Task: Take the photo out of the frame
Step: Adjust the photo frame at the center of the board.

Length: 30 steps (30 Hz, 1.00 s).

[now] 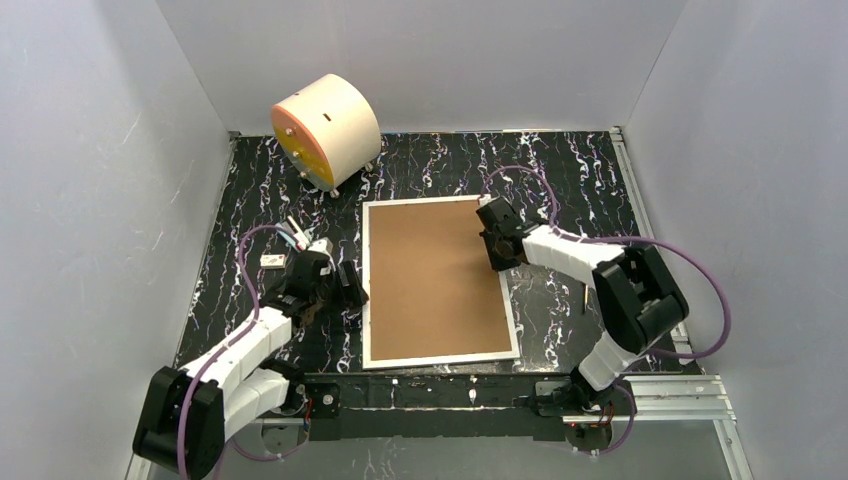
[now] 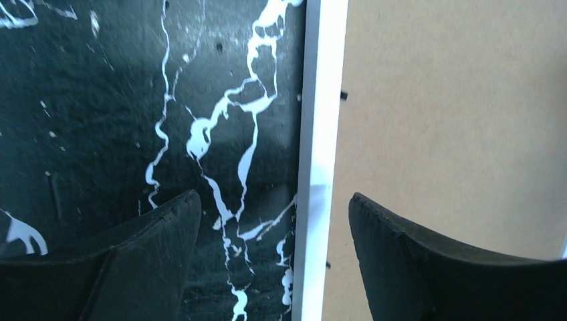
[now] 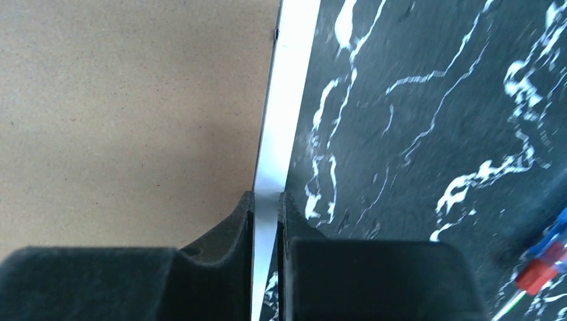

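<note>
- Black, white-veined desk (image 1: 560, 180) between plain pale walls carries the whole scene.
- Right gripper (image 3: 266, 200): its fingers stand close together with the thin white right rail between them, so it looks clamped on the frame (image 1: 440, 355) at the far part of that side.
- Left gripper (image 2: 274, 207): fingers wide apart, one over the desk and one over the brown panel, straddling the frame's left rail without touching it.
- Outward from both: the frame lies flat and face down in the middle of the desk, its brown backing board (image 1: 430, 275) uppermost and seated inside the white rim.
- No part of the photo shows; it is judged to sit under that board, inside the frame.
- A cream cylinder (image 1: 325, 128) with an orange face stands well apart at the far left corner.
- Step in hand, as judged: getting hold of both long sides, the back not yet opened.
- Next move calls for the left gripper to close on its rail, then for the board to be freed or lifted while the frame is steadied; small dark tabs along the rail may need turning first.
</note>
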### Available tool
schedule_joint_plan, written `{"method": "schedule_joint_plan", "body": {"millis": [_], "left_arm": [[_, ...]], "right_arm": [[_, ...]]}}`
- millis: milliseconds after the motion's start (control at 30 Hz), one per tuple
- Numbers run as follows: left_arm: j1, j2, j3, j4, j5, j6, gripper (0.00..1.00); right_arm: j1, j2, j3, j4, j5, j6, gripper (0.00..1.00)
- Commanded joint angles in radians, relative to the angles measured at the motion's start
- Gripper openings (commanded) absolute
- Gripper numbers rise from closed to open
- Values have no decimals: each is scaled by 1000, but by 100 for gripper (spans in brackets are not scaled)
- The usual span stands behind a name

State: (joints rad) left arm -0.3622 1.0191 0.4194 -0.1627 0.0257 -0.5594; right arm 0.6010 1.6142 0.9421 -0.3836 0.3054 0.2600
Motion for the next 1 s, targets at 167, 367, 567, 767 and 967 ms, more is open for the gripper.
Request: {"method": "schedule_joint_plan", "body": {"millis": [167,367,567,767,967], "left_arm": [[-14,-135,-91,30,128,-101,77],[-112,-290,-125,-68,67,-221,76],[-317,-335,-113,-183,-170,-279,73],[-475,-351,-110,-292,-347,-339,68],[-607,-263,-88,-282,-434,-376,65]], "right_arm": [[-31,127,181,-110,62,-106,30],[-32,116,345,-216,82,-32,69],[-28,121,471,-282,-63,110,70],[1,75,462,-235,-188,255,69],[91,69,459,-170,-231,399,67]]}}
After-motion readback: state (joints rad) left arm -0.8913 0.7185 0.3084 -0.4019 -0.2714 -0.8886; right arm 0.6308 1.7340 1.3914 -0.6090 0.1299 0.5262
